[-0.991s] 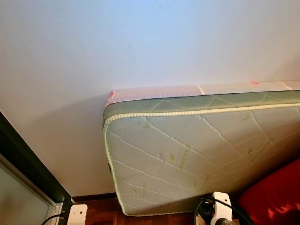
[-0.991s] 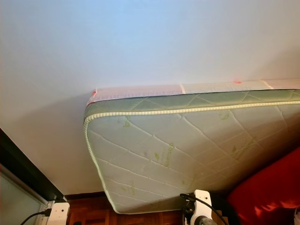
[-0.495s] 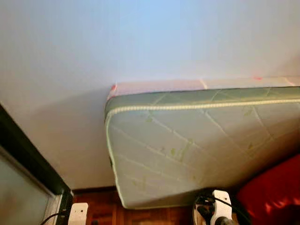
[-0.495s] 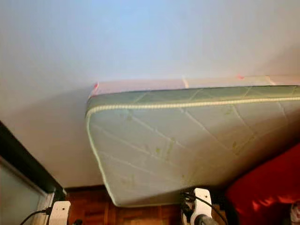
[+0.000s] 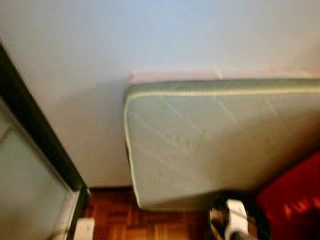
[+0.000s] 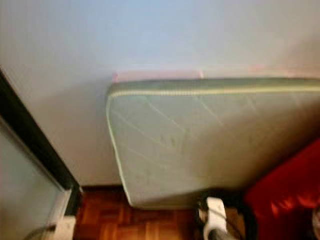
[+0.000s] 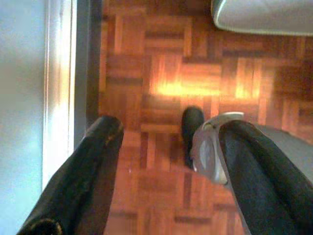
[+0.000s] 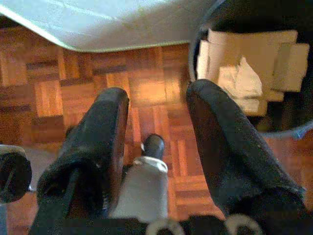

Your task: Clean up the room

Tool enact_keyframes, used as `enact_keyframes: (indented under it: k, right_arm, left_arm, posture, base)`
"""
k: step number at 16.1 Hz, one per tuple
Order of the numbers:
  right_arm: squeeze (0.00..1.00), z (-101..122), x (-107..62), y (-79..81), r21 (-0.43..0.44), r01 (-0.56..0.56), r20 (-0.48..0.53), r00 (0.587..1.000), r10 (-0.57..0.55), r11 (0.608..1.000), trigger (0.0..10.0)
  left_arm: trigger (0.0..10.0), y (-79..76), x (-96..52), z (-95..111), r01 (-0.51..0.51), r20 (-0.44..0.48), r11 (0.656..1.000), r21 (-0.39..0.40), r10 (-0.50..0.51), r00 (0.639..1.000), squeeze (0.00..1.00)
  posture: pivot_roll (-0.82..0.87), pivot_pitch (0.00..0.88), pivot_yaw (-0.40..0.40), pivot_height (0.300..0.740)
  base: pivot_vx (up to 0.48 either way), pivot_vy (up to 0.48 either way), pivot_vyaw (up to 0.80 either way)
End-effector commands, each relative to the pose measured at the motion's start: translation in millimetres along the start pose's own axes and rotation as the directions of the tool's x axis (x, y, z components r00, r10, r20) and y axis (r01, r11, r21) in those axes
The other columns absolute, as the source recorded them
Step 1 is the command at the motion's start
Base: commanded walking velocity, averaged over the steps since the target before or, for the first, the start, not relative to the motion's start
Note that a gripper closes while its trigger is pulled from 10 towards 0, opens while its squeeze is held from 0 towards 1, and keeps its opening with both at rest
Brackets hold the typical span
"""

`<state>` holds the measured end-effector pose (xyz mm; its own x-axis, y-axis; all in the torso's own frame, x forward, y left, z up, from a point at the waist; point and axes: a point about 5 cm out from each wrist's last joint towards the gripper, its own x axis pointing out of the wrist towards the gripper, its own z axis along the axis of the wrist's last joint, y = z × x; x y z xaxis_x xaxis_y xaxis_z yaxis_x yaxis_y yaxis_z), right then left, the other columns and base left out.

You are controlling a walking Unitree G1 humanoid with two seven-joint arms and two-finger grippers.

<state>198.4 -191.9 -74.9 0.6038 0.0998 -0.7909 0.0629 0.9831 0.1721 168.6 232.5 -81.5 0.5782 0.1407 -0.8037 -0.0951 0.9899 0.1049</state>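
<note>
Your left gripper [image 7: 161, 161] and right gripper [image 8: 156, 132] both hang open and empty, so you could bump the mattress [image 5: 215, 145] leaning just ahead because the head views are blurry.

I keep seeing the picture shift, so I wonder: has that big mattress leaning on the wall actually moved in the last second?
No. The mattress keeps its place against the wall and floor; the whole blurred view shifted together, so the camera moved.
</note>
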Motion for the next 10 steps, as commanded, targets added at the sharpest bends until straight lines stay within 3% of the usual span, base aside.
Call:
enact_keyframes:
  k: [1, 10]
  right_arm:
    - [0.0, 0.8, 0.8, 2.8, -0.004, -0.007, 0.002, 1.0, 0.007, 1.0, 10.0]
    - [0.0, 0.0, 0.6, 2.1, -0.018, -0.005, -0.004, 1.0, 0.005, 1.0, 10.0]
  left_arm:
    - [10.0, 3.4, 0.4, 3.0, -0.007, 0.0, 1.0, 0.009, 0.007, 1.0, 0.0]
    - [10.0, 2.9, 0.3, 1.9, -0.005, -0.001, 1.0, -0.002, 0.005, 1.0, 0.0]
  posture:
    - [0.12, 0.0, -0.061, 0.74]
    - [0.11, 0.0, -0.06, 0.74]
  base:
    - [0.0, 0.0, 0.0]
    - [0.0, 0.0, 0.0]
